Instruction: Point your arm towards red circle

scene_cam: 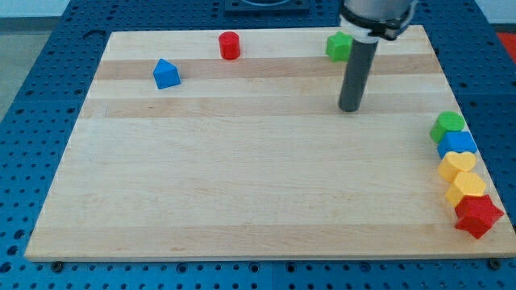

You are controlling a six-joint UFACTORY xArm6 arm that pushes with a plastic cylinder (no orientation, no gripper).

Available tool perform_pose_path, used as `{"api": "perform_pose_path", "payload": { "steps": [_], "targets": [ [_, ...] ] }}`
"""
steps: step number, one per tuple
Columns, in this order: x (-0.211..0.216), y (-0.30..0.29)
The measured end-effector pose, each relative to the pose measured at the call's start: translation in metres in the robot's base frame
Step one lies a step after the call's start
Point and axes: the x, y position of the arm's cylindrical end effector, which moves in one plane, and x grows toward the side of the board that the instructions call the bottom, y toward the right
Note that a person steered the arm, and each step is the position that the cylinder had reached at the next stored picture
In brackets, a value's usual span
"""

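Note:
The red circle (230, 45), a short red cylinder, stands near the board's top edge, left of centre. My tip (349, 108) rests on the board in the upper right part, well to the right of the red circle and below it. A green block (339, 47) sits just above the rod, near the top edge, partly behind it.
A blue block (167, 74) lies at the upper left. Along the right edge runs a column: green circle (447, 126), blue block (458, 145), yellow heart (457, 165), yellow block (467, 187), red star (478, 215). The wooden board (242, 177) lies on a blue perforated table.

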Motion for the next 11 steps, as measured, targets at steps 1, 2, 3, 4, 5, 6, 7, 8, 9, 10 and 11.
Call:
{"api": "perform_pose_path", "payload": {
  "steps": [1, 2, 3, 4, 5, 6, 7, 8, 9, 10, 11],
  "targets": [
    [0.000, -0.032],
    [0.000, -0.062],
    [-0.001, -0.090],
    [-0.008, -0.110],
    [-0.018, -0.136],
    [-0.026, -0.151],
    [-0.032, -0.161],
    [-0.039, -0.163],
    [-0.040, -0.163],
    [-0.040, -0.164],
    [-0.045, -0.180]
  ]
}}
